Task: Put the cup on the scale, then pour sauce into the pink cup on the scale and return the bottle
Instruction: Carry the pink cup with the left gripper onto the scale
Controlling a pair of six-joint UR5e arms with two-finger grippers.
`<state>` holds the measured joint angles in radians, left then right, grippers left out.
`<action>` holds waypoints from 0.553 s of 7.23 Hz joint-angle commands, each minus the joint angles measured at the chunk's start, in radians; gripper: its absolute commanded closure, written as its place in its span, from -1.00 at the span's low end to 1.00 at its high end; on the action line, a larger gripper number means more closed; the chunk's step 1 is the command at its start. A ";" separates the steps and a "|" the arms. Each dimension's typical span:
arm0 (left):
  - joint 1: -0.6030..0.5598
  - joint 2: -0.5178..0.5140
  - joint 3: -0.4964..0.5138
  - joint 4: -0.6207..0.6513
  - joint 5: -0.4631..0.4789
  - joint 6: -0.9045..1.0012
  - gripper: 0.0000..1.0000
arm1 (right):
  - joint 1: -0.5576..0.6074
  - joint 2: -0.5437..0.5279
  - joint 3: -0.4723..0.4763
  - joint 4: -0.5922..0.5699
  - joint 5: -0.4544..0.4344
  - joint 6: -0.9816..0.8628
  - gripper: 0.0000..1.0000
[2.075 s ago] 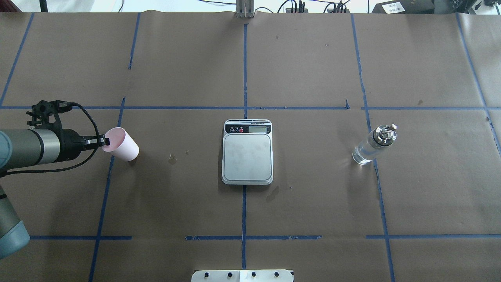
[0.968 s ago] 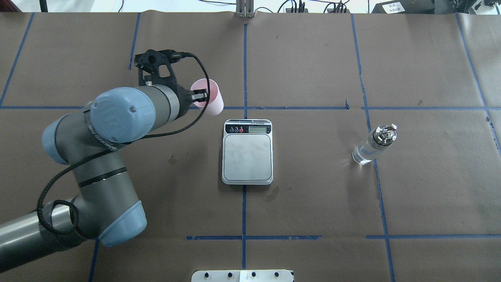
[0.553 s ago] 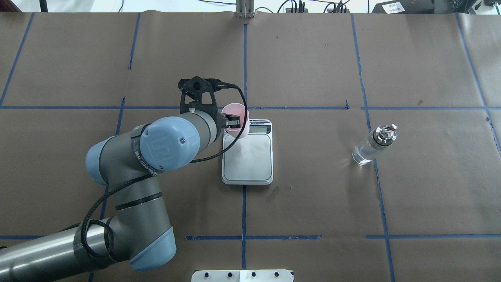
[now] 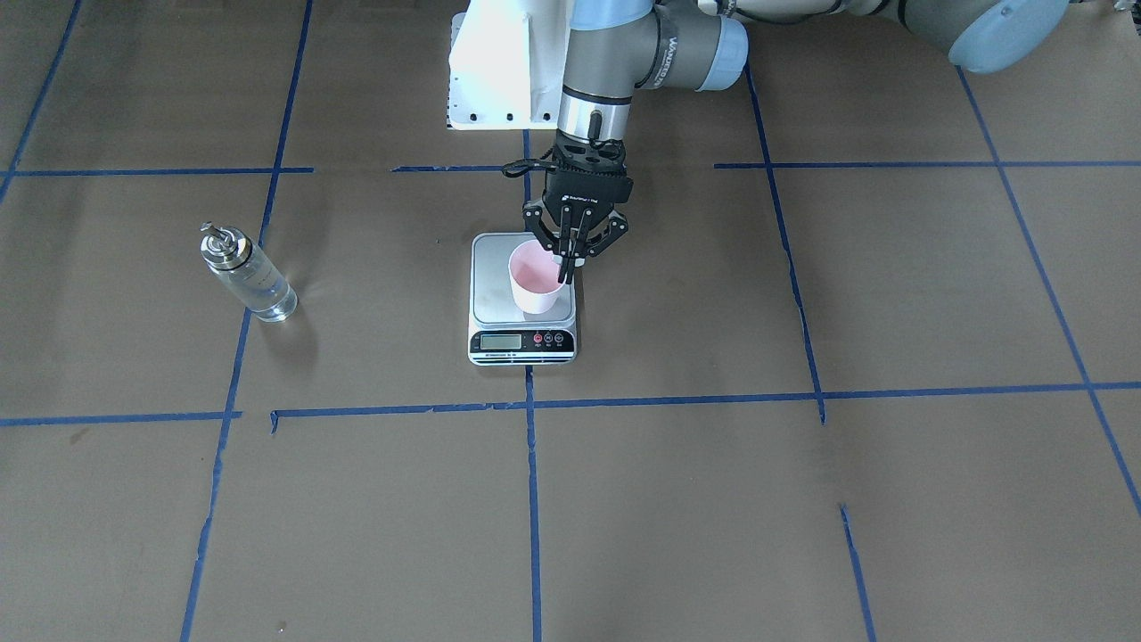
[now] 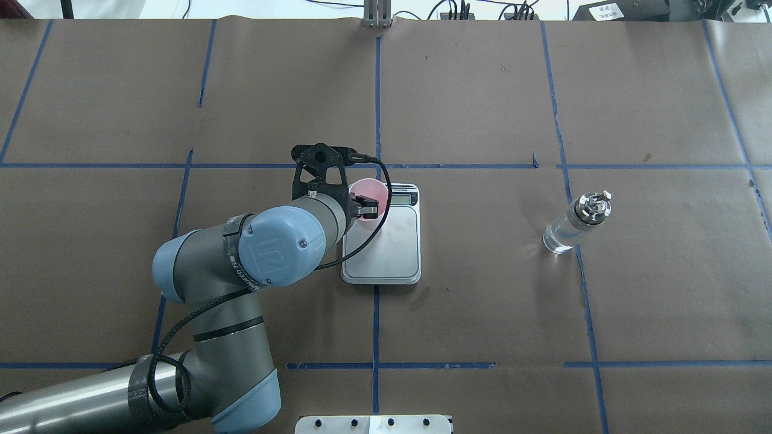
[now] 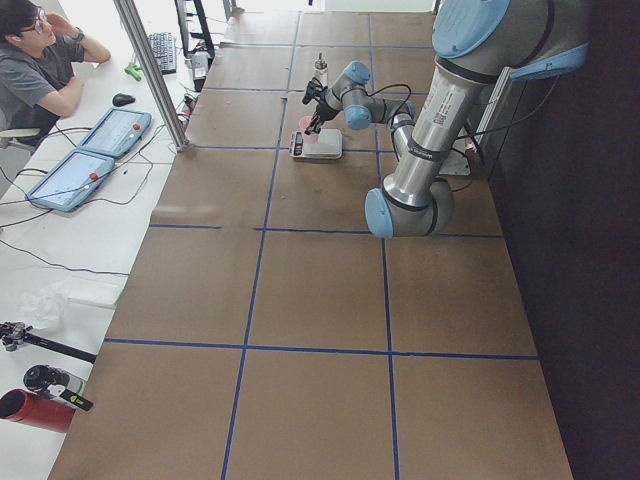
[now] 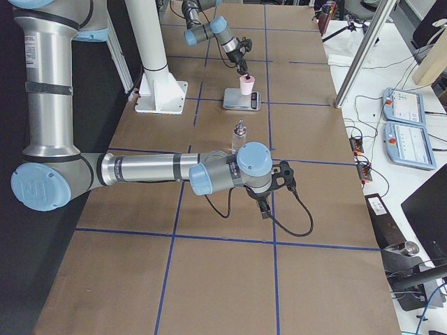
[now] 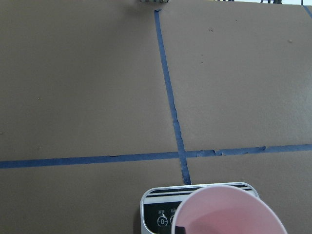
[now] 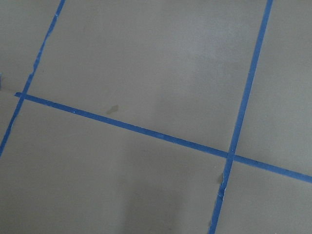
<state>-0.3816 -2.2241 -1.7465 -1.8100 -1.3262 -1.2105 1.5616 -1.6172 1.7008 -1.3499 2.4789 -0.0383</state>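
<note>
The pink cup [image 4: 536, 278] [image 5: 373, 194] stands upright over the near-display half of the scale [image 4: 489, 267] [image 5: 386, 256]; I cannot tell if its base touches the steel platform. My left gripper [image 4: 567, 264] [image 5: 367, 209] is shut on the cup's rim, one finger inside and one outside. The left wrist view shows the cup [image 8: 226, 212] above the scale's black strip [image 8: 160, 218]. The glass bottle [image 4: 246, 275] [image 5: 576, 224] with clear sauce stands alone on the robot's right side. My right gripper [image 7: 264, 208] hovers low beyond the bottle; I cannot tell whether it is open or shut.
Brown paper with blue tape lines [image 5: 377, 108] covers the table. The robot's white base plate [image 4: 490, 80] sits behind the scale. A person [image 6: 40, 70] sits at a side desk with tablets. The right wrist view shows only paper and tape [image 9: 146, 130].
My left arm has carried the cup from the table's left side across to the scale and lowered it over the platform. The bottle and scale have not moved.
</note>
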 commanded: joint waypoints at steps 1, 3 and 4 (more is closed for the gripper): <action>0.013 0.000 0.002 0.000 0.001 0.000 0.95 | 0.002 -0.001 0.000 0.000 0.000 0.000 -1.00; 0.015 0.000 0.001 -0.002 -0.001 0.000 0.92 | 0.000 -0.001 -0.001 0.000 0.000 -0.002 -1.00; 0.015 0.000 0.001 -0.002 -0.001 0.000 0.71 | 0.000 -0.001 -0.001 0.000 0.000 0.000 -1.00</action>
<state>-0.3672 -2.2243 -1.7455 -1.8111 -1.3264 -1.2103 1.5618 -1.6183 1.7004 -1.3499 2.4789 -0.0390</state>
